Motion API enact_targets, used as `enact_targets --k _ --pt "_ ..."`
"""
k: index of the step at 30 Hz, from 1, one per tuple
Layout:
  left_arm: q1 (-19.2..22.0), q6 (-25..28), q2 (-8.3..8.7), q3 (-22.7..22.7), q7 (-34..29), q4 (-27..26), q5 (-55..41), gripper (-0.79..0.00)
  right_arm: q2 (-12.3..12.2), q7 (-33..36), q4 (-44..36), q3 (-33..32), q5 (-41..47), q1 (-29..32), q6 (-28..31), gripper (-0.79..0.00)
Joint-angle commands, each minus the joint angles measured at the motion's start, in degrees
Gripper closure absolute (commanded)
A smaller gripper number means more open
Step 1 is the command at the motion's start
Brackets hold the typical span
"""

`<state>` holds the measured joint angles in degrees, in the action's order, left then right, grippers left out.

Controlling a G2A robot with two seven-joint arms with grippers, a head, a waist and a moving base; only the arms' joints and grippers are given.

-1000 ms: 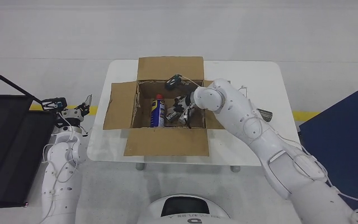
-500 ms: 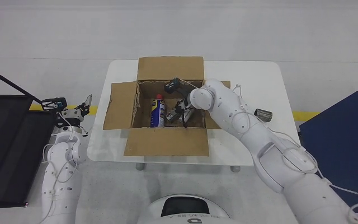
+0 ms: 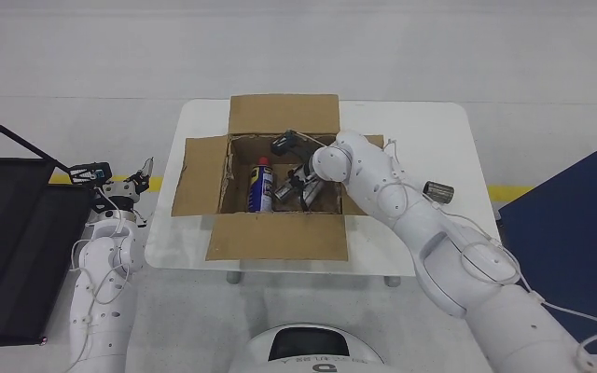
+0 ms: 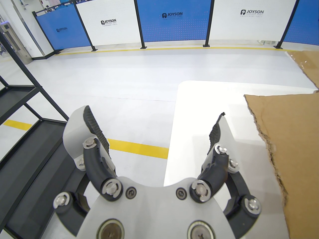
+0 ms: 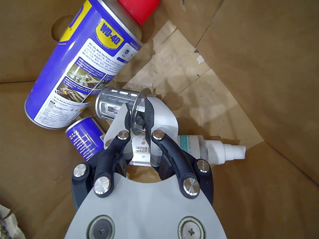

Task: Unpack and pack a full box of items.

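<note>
1. Slotted metal cylinder point(image 5: 112, 103): inside the open cardboard box point(image 3: 280, 238), with its flange pinched between the fingers of the right gripper point(image 5: 137, 111).
2. Blue spray can point(image 5: 82, 60), red-capped: lying just beside the cylinder, against a box wall.
3. Small blue can point(image 5: 84, 138) and clear bottle point(image 5: 197, 146) with a white nozzle: on the box floor under the gripper.
4. Grey cylinder point(image 3: 438, 192): on the white table point(image 3: 420, 131), to the right of the box.
5. Left gripper point(image 4: 153, 115): fingers spread wide and holding nothing, beyond the table's left edge, near a black rack point(image 4: 30, 135).

Label on spray can point(image 5: 79, 58) (panels point(image 4: 172, 26) too)
</note>
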<state>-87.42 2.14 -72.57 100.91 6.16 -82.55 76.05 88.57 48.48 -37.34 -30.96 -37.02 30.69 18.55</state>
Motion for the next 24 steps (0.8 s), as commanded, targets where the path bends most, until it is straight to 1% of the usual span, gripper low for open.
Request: enact_targets --k 1,5,8,13,15,18,22,24 --pt "0.0 0.0 0.0 0.0 0.0 0.0 0.0 -0.785 -0.1 -1.4 -0.1 -0.4 -0.1 0.1 0.6 0.0" --pt "0.0 0.0 0.0 0.0 0.0 0.0 0.0 -0.785 -0.9 -4.2 -1.1 -1.7 -1.0 0.8 1.6 0.0" --pt "0.0 0.0 0.0 0.0 0.0 0.0 0.0 -0.785 -1.8 -5.8 -3.2 -2.8 -2.5 1.8 1.3 0.0" --pt "0.0 0.0 0.0 0.0 0.0 0.0 0.0 -0.785 -4.4 -8.7 -11.3 -5.7 -7.0 5.2 0.7 0.0" --pt "0.0 0.0 0.0 0.0 0.0 0.0 0.0 -0.785 -6.1 -10.6 -16.6 -7.7 -9.6 7.7 0.7 0.0" --pt "0.0 0.0 0.0 0.0 0.0 0.0 0.0 -0.785 -9.1 -13.8 -26.5 -12.3 -14.1 13.4 1.0 0.0" --pt "0.0 0.0 0.0 0.0 0.0 0.0 0.0 -0.785 -13.2 -17.9 -42.0 -20.5 -20.0 24.1 2.4 0.0" --pt "0.0 0.0 0.0 0.0 0.0 0.0 0.0 -0.785 -14.8 -19.6 -48.8 -24.6 -21.7 29.6 4.5 0.0"
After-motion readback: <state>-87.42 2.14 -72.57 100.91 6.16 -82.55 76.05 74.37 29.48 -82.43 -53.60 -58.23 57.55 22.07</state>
